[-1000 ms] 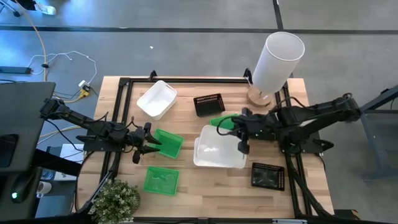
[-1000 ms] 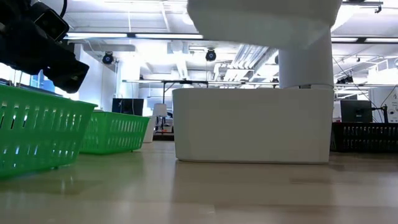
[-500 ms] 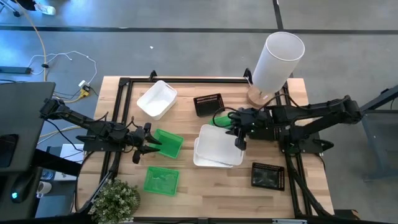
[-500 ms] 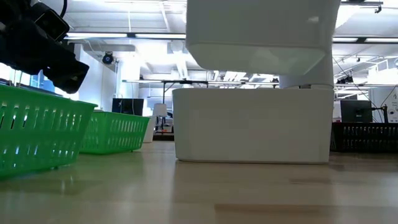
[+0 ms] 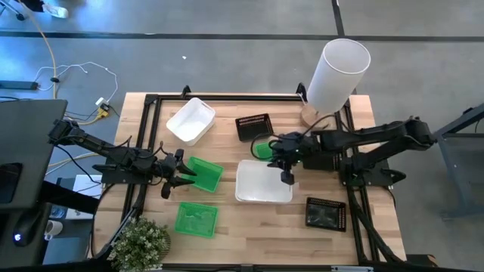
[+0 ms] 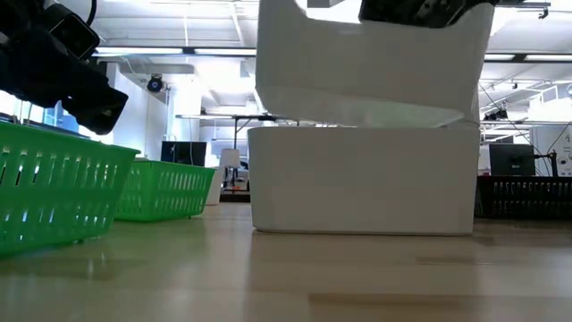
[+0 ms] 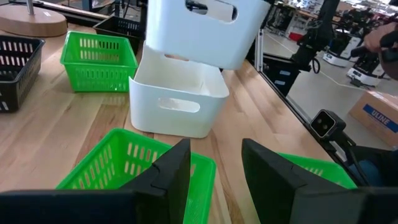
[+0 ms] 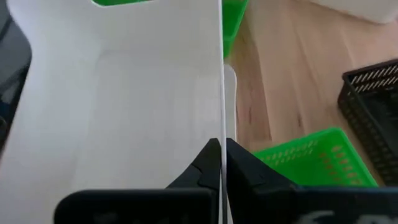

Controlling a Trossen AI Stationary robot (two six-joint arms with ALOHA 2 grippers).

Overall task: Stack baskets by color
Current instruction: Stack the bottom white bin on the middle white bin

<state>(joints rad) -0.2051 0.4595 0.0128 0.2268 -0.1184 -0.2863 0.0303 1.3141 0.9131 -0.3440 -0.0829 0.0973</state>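
The right gripper (image 5: 286, 169) has its fingers clenched on one long wall of a white basket (image 7: 202, 28), pinching the thin rim, and holds that basket tilted just above a second white basket (image 7: 177, 99) near the tabletop's (image 5: 227, 219) centre. In the low view the held basket's bottom edge sits partly inside the lower one's mouth at the right, with a gap at the left, so it looks only part nested. A third white basket (image 5: 190, 120) stands at about eleven o'clock on the tabletop.

The left gripper (image 5: 181, 175) waits at nine o'clock beside a green basket (image 5: 204, 173), its fingers spread and holding nothing. Another green basket (image 5: 197, 218) lies at seven o'clock, and a third (image 5: 265, 148) just behind the white pair. Black baskets sit at twelve (image 5: 254, 126) and four o'clock (image 5: 327, 212).

These white baskets look light, stiff and smooth-walled, likely slippery. A one-wall pinch lets the basket tilt, so levelling it before release seems wise.
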